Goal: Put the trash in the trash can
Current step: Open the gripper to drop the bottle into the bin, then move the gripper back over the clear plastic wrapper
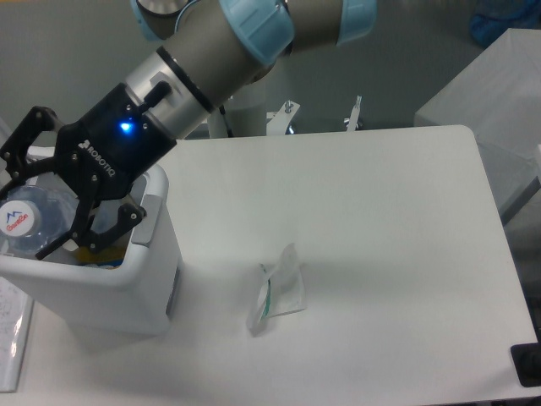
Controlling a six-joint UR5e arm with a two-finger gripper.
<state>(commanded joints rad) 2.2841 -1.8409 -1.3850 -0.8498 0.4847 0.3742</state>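
Note:
My gripper point(34, 222) hangs over the open white trash can point(127, 292) at the left edge of the table. Its black fingers are shut on a clear crushed plastic bottle point(30, 222) with a red-lettered label, held above the can's inside. The second piece of trash, a crumpled clear wrapper point(277, 292) with a green streak, lies on the white table to the right of the can, well apart from the gripper. The can's lid is mostly hidden behind the gripper.
Something yellow point(84, 252) shows inside the can under the gripper. The arm's base and metal clamps point(287, 114) stand at the table's far edge. A grey block point(482, 93) stands beyond the far right corner, and a dark object point(526, 365) sits at the near right corner.

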